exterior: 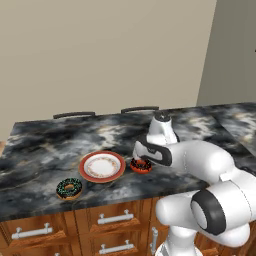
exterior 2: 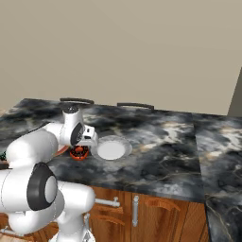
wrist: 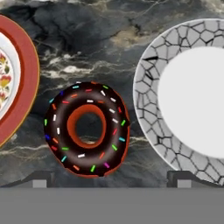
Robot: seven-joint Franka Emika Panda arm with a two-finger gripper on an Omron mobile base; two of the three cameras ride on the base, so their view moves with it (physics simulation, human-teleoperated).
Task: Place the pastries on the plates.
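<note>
A chocolate-iced donut with a reddish base [wrist: 86, 128] lies flat on the dark marble counter, between the two plates. My gripper [wrist: 111, 179] hangs just above it, open, with its fingertips [wrist: 41, 179] spread wide to either side and nothing held. The red-rimmed plate [exterior: 102, 166] sits to the donut's left, with nothing on it. The crackle-rimmed white-grey plate [exterior 2: 111, 148] lies to its right, also bare. A second pastry, a donut with green sprinkles [exterior: 69, 188], rests on the counter near the front edge, left of the red plate. My arm hides the white plate in the left base view.
The marble counter [exterior: 45, 150] stretches wide behind the plates to a beige wall. Its front edge drops to wooden drawers with metal handles [exterior: 115, 218]. Two dark bars [exterior: 74, 114] stand at the counter's far edge.
</note>
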